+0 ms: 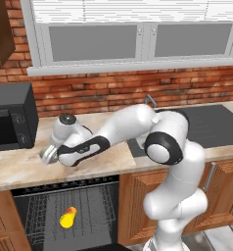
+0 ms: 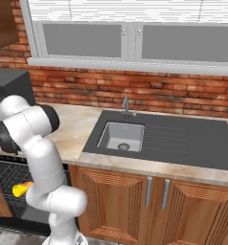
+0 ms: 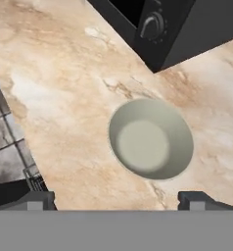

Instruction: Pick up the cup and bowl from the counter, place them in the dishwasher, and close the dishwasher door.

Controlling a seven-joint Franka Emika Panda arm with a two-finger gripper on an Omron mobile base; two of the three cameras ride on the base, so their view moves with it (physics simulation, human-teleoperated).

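Hand view: the gripper (image 3: 117,198) is fully open and holds nothing. Its two dark fingertips (image 3: 37,198) stand wide apart at the bottom edge, one to each side of the bowl (image 3: 151,138). The bowl sits upright on the counter (image 3: 64,73), mouth toward the camera, just ahead of the fingertips and not touching them. The bowl interior is bare. Past the bowl, the black microwave (image 3: 182,29) stands on the counter with a round knob (image 3: 154,24) on its front corner. At the left edge of this view the counter ends, and a corner of grey wire rack (image 3: 35,181) shows below it.

In the left base view the arm reaches left over the counter, with the hand (image 1: 72,142) low above the surface to the right of the microwave. The bowl shows as a pale rim at the hand's left side. Directly below, the dishwasher (image 1: 64,215) stands open under the counter. The cup (image 1: 68,217) lies on its side on the wire rack inside.

In the right base view the cup lies in the dishwasher rack at the lower left. The dark sink (image 2: 120,136) and its faucet (image 2: 126,105) are set into the counter well to the right of the arm.
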